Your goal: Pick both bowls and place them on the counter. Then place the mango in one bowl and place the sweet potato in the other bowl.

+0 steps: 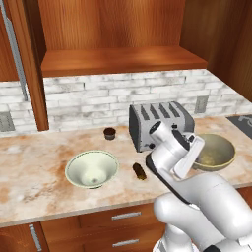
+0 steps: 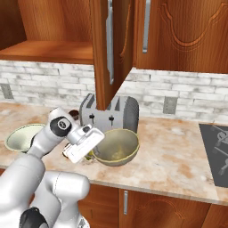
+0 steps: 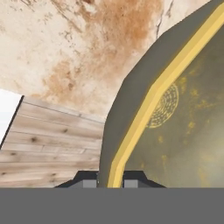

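On the desk (image 1: 29, 182), left to right, sat the white bowl (image 1: 92, 169) mid-desk, the sweet potato (image 1: 139, 171) beside it, and the grey-olive bowl (image 1: 212, 151) near the toaster, its rim pinched by the clenched end effector (image 3: 110, 180).

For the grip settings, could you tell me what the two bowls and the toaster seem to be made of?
Grey-olive bowl: probably glazed stoneware, with a speckled inside and pale rim. White bowl: likely glossy ceramic, smooth and pale. Toaster: apparently brushed metal, grey with dark slots.
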